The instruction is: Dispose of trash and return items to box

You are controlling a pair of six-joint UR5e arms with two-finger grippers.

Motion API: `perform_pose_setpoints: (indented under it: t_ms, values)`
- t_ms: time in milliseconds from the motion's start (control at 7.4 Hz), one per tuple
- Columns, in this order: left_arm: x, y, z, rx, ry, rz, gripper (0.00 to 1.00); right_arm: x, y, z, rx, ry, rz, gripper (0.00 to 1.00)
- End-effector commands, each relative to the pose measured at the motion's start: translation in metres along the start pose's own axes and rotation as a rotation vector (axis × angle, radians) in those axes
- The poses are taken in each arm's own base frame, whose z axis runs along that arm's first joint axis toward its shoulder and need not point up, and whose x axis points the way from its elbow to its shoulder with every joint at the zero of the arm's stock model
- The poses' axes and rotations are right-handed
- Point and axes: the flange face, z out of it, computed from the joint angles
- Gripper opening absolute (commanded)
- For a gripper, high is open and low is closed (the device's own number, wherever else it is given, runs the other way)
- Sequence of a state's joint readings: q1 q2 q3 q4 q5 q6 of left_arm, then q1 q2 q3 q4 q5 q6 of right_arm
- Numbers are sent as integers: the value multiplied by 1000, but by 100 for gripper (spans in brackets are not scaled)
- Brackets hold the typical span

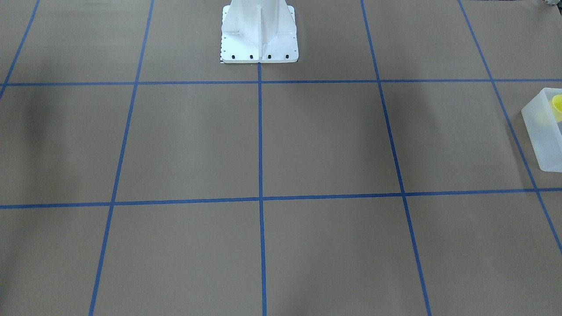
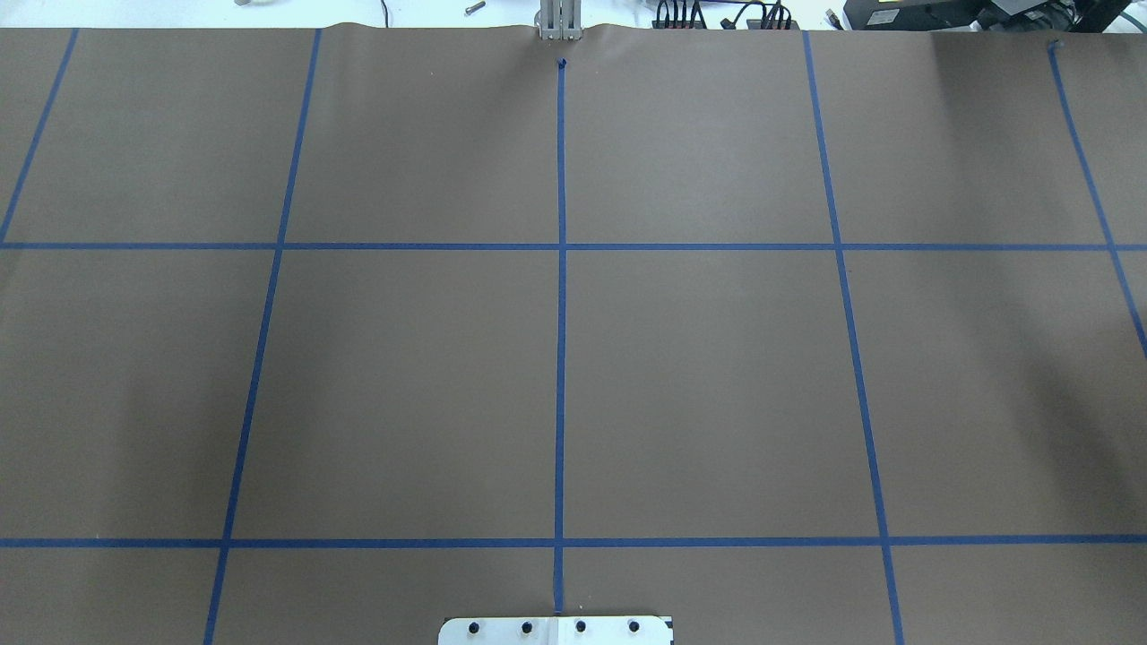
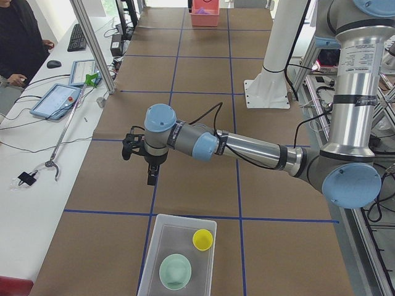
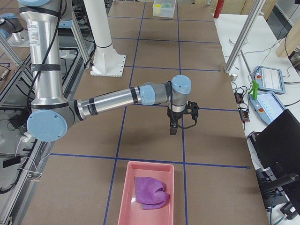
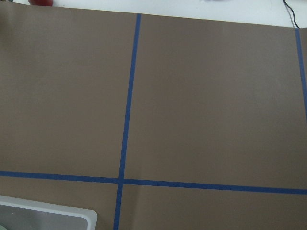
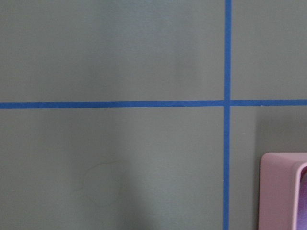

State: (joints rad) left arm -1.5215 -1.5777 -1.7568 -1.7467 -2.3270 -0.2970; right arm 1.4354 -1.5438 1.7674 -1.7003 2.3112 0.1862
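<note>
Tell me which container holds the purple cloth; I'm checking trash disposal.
The pink tray holds it; the frosted white bin holds a yellow cup and green bowl.

My table [image 2: 717, 376] is covered in brown paper, ruled into squares by blue tape [image 2: 561, 358]. On it stand my white base [image 1: 260, 52], a frosted box [image 1: 542, 140] at my left end and a pink tray [image 4: 149, 169] at my right (the two well apart).

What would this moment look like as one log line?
cup in box; bowl in box; cloth in pink tray; left claw, right claw above table, grip unclear
</note>
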Motion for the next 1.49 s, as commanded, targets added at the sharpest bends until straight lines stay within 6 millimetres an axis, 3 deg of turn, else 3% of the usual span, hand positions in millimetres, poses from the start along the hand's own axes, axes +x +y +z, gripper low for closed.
perform_pose_setpoints:
  t_ms: [0,270,541,946,1351]
  values:
    - [-30,36,21,-54,-24,-18,99,100,6,18,-34,-64,5,100]
    - [-57,49,26,-65,-38,36,99,113,9,13,-24,-58,23,100]
    - [-101,58,38,-88,-39,24,99,112,9,10,-18,-56,34,100]
    - [-90,46,29,-64,-41,45,99,117,15,12,-20,-56,44,100]
    - [-82,48,19,-47,-44,69,99,117,15,11,-23,-52,50,100]
